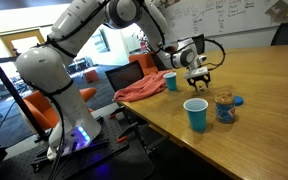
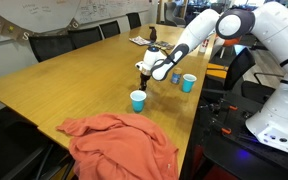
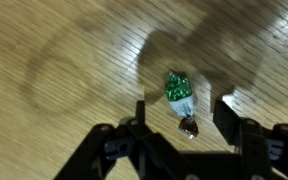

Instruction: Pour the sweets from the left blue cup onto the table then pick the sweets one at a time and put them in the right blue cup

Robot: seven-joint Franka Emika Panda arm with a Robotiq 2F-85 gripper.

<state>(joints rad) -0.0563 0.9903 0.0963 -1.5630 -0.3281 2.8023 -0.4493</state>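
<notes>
Directly above the wooden tabletop (image 3: 64,60), the claw (image 3: 183,116) hovers, fingers spread apart, a green-and-white wrapped sweet (image 3: 179,92) lying between them.

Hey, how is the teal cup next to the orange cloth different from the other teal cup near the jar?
Colour: both cups are the same teal. Place: one cup stands beside the cloth, and the other cup stands by the jar. Both are tapered and upright.
</notes>
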